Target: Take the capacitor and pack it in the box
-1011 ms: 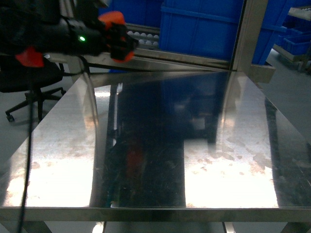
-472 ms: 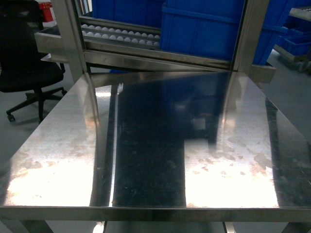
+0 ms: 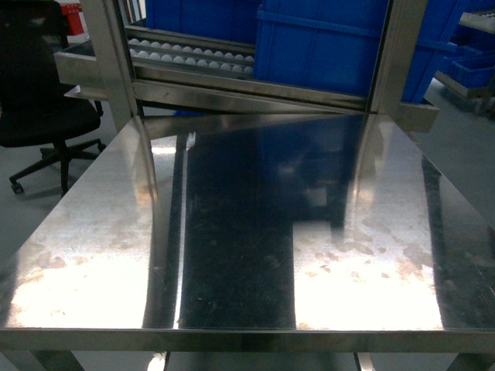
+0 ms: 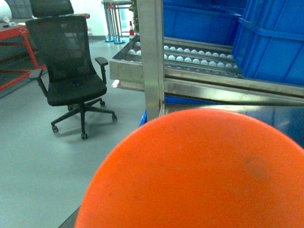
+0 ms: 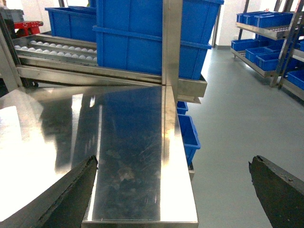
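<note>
The stainless steel table [image 3: 232,255] fills the head view; its surface carries only glare and reflections. The box does not show in any view, so its location cannot be determined from here. Behind the far edge stand a roller conveyor [image 3: 189,56] and large blue bins [image 3: 325,46]; these bins are not the target box. A black office chair [image 4: 71,76] stands on the floor off the left edge.

The step in hand appears to be carrying the orange part, likely the capacitor, in the left gripper. Do this well: keep the left gripper's hold on the part while carrying it.

The right gripper [image 5: 173,190] hangs above the near right corner, its dark fingers [image 5: 71,194] spread wide with nothing between them. For the left gripper, an orange part [image 4: 199,171] blocks the wrist camera; it is closed on that part
</note>
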Robot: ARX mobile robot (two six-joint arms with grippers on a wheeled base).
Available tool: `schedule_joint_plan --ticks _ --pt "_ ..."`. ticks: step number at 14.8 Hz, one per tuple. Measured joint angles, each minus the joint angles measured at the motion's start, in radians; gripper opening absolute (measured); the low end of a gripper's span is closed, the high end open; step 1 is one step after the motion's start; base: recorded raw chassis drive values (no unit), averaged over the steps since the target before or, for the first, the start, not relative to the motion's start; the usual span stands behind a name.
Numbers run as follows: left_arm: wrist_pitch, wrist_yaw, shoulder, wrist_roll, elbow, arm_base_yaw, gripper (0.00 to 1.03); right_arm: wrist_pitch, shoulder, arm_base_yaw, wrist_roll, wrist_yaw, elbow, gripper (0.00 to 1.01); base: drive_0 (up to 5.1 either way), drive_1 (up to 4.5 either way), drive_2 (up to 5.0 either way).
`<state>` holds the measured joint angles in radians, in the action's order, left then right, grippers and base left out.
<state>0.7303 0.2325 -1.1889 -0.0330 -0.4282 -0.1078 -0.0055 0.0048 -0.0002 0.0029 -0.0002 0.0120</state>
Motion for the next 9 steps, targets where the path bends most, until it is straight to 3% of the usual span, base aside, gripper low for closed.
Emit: schedule_joint_plan --ticks 2,5,6,9 --pt "0.05 -0.131 0.034 0.014 0.048 0.026 0.44 0.0 0.0 0.0 0.0 0.0 0.0 0.98 0.0 0.0 0.0" --pt "0.049 -0.177 0.131 0.026 0.164 0.053 0.44 0.0 0.0 0.0 0.0 0.0 0.0 0.98 0.0 0.0 0.0" --pt "0.047 -0.226 0.171 0.026 0.2 0.099 0.44 0.0 0.0 0.0 0.0 0.0 0.0 0.98 0.0 0.0 0.0" --pt "0.009 -0.23 0.29 0.027 0.279 0.109 0.44 0.0 0.0 0.0 0.0 0.0 0.0 0.98 0.0 0.0 0.0"
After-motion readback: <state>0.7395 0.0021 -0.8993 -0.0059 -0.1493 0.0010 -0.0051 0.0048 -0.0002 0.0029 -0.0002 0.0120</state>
